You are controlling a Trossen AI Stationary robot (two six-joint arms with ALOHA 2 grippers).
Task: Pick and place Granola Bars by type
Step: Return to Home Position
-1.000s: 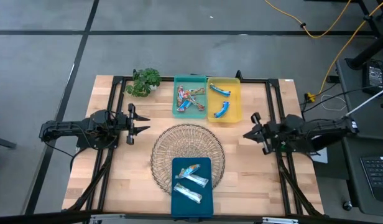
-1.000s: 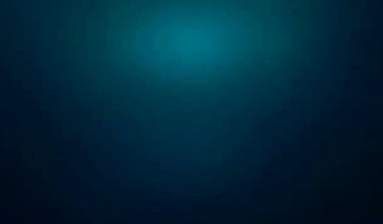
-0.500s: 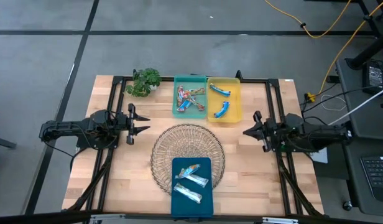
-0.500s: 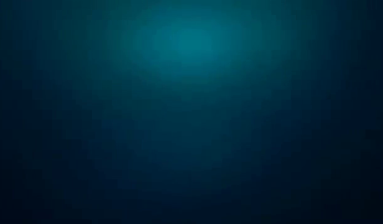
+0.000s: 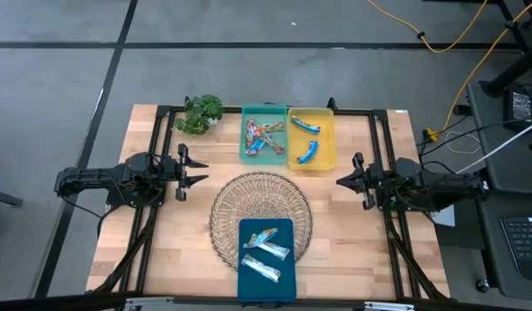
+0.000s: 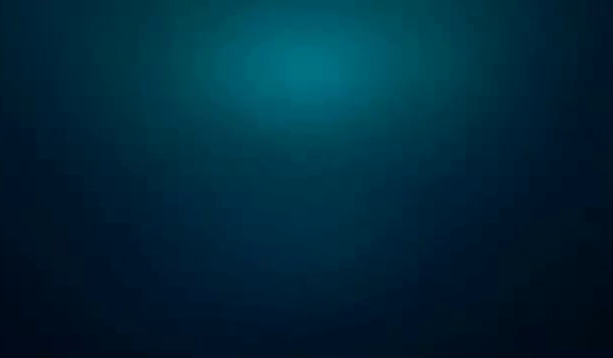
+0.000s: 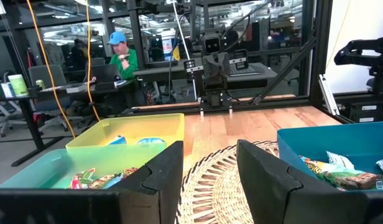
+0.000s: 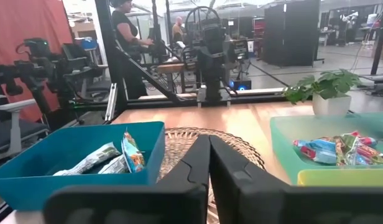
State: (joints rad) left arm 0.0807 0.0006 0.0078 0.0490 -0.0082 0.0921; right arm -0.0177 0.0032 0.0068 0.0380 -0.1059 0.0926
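Only the right arm differs from a second ago. Then it lay at a slant along the right side of the bench. Now it lies straighter, and the right gripper sits a touch nearer the wire basket, over bare wood. The left arm, the trays and the bars are where they were. The left gripper hangs at the bench's left side, pointing toward the basket.

The wrist views show the grips more closely than the high view does. The left fingers stand apart, released, with the basket's weave showing through the gap. The right fingers are clenched, pressed flat against each other.

The wrist views also take in the room. One shows a person in a green top and blue cap at a desk, the other a person in dark clothes standing behind the frame. The low view gives only a dark teal blur.

There are three trays, one basket and one potted plant. The yellow tray holds two blue granola bars, one behind the other. The green tray, touching it on the side toward the plant, holds a heap of red-orange granola bars too tangled to count. The dark blue tray lies over the basket's rim, on the side away from the other trays. It holds two silvery granola bars and one blue-and-orange one.
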